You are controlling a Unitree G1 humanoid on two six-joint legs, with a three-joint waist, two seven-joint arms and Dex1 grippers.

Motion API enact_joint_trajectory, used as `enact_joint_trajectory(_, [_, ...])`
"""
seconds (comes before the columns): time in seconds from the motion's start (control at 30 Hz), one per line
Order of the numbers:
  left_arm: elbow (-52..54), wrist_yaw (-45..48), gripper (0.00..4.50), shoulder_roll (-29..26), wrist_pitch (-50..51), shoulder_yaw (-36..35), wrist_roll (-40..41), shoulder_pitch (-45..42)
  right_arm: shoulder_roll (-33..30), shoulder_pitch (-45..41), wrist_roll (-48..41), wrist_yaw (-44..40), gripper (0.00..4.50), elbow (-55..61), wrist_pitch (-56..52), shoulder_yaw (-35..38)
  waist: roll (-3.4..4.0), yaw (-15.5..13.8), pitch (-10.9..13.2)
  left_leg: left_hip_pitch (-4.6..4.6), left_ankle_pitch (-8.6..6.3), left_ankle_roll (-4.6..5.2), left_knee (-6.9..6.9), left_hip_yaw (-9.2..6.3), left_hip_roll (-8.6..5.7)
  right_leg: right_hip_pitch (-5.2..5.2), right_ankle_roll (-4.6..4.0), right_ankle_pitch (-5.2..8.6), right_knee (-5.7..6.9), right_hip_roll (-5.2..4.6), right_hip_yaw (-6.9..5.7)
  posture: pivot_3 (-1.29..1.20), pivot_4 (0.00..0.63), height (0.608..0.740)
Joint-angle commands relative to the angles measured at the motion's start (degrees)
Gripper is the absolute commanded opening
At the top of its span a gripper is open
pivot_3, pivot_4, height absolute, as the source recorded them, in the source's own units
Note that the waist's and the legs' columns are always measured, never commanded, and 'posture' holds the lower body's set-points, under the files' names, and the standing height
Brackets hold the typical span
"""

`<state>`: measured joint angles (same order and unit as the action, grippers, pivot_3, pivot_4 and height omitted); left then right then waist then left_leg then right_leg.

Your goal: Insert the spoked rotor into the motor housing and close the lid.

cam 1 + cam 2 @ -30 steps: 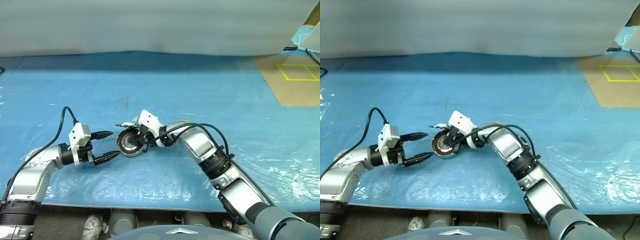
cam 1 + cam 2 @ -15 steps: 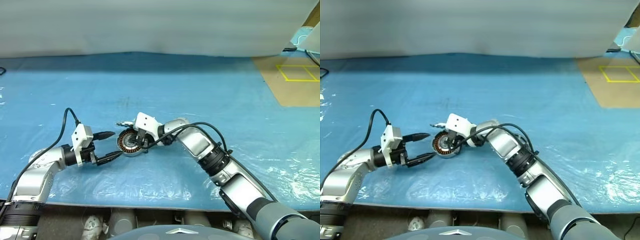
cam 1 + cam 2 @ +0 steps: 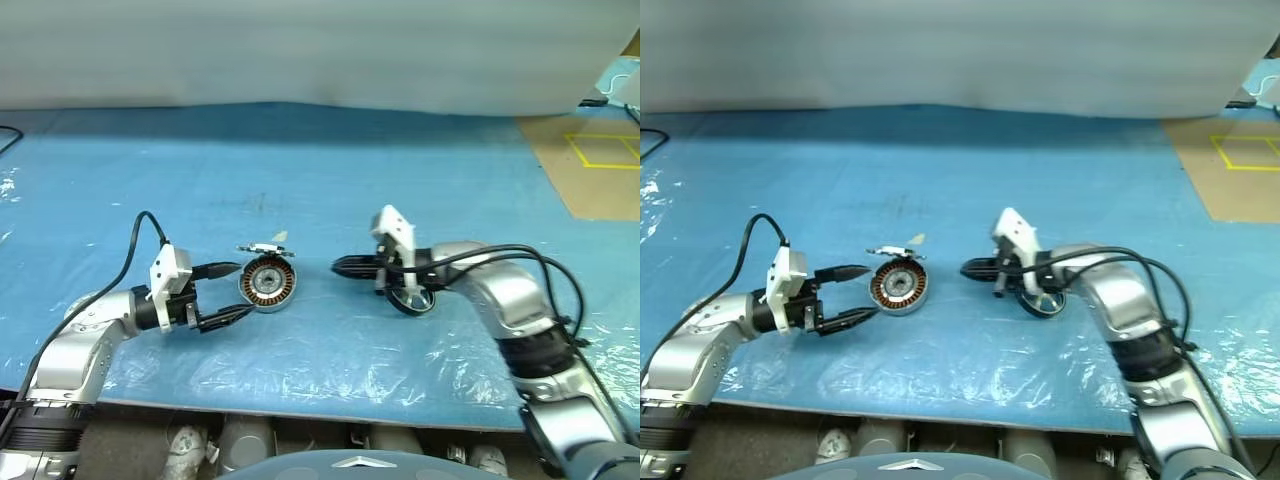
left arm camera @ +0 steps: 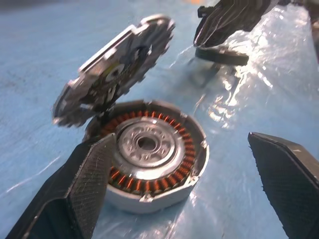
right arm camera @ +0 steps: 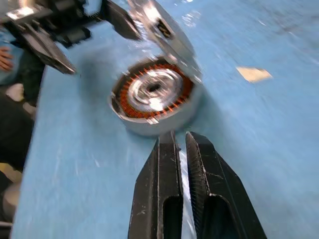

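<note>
The motor housing (image 3: 267,283) is a round silver cup with copper windings, lying on the blue sheet left of centre. Its lid (image 3: 262,247) stands raised on the hinge at the far edge; its mottled inner face (image 4: 114,69) tilts over the cup (image 4: 149,154). My left gripper (image 3: 243,289) is open just left of the housing, one finger (image 4: 84,184) near its rim. The spoked rotor (image 3: 412,298) lies on the sheet under my right wrist. My right gripper (image 3: 336,266) is shut and empty, pointing left towards the housing (image 5: 154,94) with a gap between.
A blue plastic sheet (image 3: 330,170) covers the table. A small pale scrap (image 3: 281,237) lies just behind the lid. A grey wall (image 3: 300,50) runs along the back. Brown floor with yellow tape (image 3: 600,160) is at the far right. The table's front edge (image 3: 300,410) is close.
My right gripper has pulled away from the housing to the right, staying shut. The rotor now shows under its wrist. The left gripper has barely moved. The camera has shifted a little.
</note>
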<state>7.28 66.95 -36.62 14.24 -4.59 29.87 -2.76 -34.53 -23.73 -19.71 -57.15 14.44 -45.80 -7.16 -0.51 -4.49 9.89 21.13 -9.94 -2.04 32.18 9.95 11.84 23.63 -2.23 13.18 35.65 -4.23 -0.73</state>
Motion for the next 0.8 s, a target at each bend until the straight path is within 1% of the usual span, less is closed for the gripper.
enact_joint_trajectory(0.03, [5.2, -0.2, 4.50, 0.7, 1.7, 1.1, 2.4, -0.9, -6.2, 1.4, -3.2, -1.1, 0.28, 5.1, -0.4, 7.7, 0.00, -0.1, 0.0, -0.02, 0.00, 0.00, 0.00, 0.00, 0.01, -0.01, 0.00, 0.00, 0.01, 0.00, 0.01, 0.00, 0.150, 0.740])
enact_joint_trajectory(0.07, [5.5, -0.2, 4.50, 0.8, 2.0, 1.4, 2.5, -1.0, -8.0, 1.7, -3.3, -1.5, 0.28, 5.3, 0.0, 8.5, 0.00, -0.1, 0.0, -0.04, 0.00, 0.01, 0.00, 0.00, 0.01, -0.01, 0.00, 0.00, 0.01, 0.01, 0.01, 0.00, 0.150, 0.740])
enact_joint_trajectory(0.17, [4.0, 0.7, 4.50, 1.2, 1.5, 2.5, 2.0, -1.2, -11.9, 2.7, -3.6, -2.9, 0.84, 4.3, 2.9, 11.0, 0.02, 0.2, 0.0, -0.13, -0.01, 0.01, -0.02, 0.01, 0.00, -0.04, 0.01, 0.01, 0.02, 0.08, 0.01, 0.00, 0.150, 0.740])
enact_joint_trajectory(0.23, [3.3, 1.6, 4.50, 1.2, 0.6, 3.7, 1.1, -1.4, -15.0, 3.3, -2.4, -4.5, 1.46, 3.4, 4.9, 10.2, 0.04, 0.4, 0.0, -0.13, -0.01, 0.02, -0.02, 0.02, 0.00, -0.03, 0.01, 0.01, 0.02, 0.08, 0.01, 0.00, 0.150, 0.740])
enact_joint_trajectory(0.33, [3.4, 1.3, 4.50, 1.9, 1.4, 4.5, 1.6, -2.8, -19.0, 5.2, 0.8, -6.6, 2.52, 3.3, 10.5, 8.2, 0.04, 0.3, 0.0, -0.06, -0.02, 0.05, -0.03, 0.02, 0.00, -0.01, 0.01, 0.01, -0.05, 0.06, 0.01, 0.00, 0.150, 0.740])
enact_joint_trajectory(0.4, [2.9, 1.4, 4.50, 2.2, 1.1, 4.9, 1.3, -3.5, -21.3, 6.6, 4.3, -6.9, 3.17, 3.3, 14.2, 5.8, 0.04, 0.2, 0.0, -0.03, -0.03, 0.06, -0.02, 0.02, 0.01, -0.02, 0.01, 0.01, -0.08, 0.04, 0.01, 0.00, 0.150, 0.740])
enact_joint_trajectory(0.47, [2.5, 1.6, 4.50, 2.3, 0.9, 5.2, 1.1, -3.8, -24.2, 8.7, 8.8, -8.1, 3.17, 3.8, 20.8, 3.2, 0.04, 0.1, 0.0, -0.03, -0.04, 0.08, -0.02, 0.01, 0.01, -0.02, 0.01, 0.01, -0.07, 0.05, -0.01, 0.00, 0.150, 0.740])
enact_joint_trajectory(0.5, [2.3, 1.7, 4.50, 2.3, 0.8, 5.3, 1.0, -3.9, -24.8, 9.4, 9.2, -8.7, 3.17, 4.2, 22.1, 2.7, 0.05, 0.1, 0.0, -0.03, -0.04, 0.09, -0.02, 0.01, 0.01, -0.02, 0.01, 0.01, -0.07, 0.05, -0.01, 0.00, 0.150, 0.740])
enact_joint_trajectory(0.57, [2.1, 1.8, 4.50, 2.2, 0.7, 5.4, 0.8, -4.1, -25.3, 9.7, 9.3, -9.4, 3.17, 4.4, 23.3, 2.3, 0.04, 0.4, 0.0, -0.03, -0.10, 0.18, -0.02, 0.01, 0.01, -0.02, 0.02, 0.01, -0.08, 0.05, -0.01, 0.00, 0.150, 0.740])
enact_joint_trajectory(0.67, [1.5, 1.9, 4.50, 2.4, 0.6, 5.3, 0.5, -4.3, -26.2, 9.6, 12.0, -10.5, 3.17, 2.4, 27.7, 0.9, 0.05, 0.5, 0.0, -0.04, -0.14, 0.26, -0.02, 0.01, 0.01, 0.00, 0.02, 0.01, -0.05, 0.05, 0.00, 0.00, 0.150, 0.740])
enact_joint_trajectory(0.8, [-1.7, 2.9, 4.50, 2.3, -2.5, 6.0, -1.9, -4.3, -25.4, 7.9, 13.8, -11.2, 3.17, -0.7, 30.6, -1.0, 0.05, 0.4, 0.0, -0.05, -0.14, 0.27, 0.02, 0.01, 0.01, -0.03, 0.02, 0.01, -0.05, 0.04, 0.00, 0.00, 0.150, 0.740])
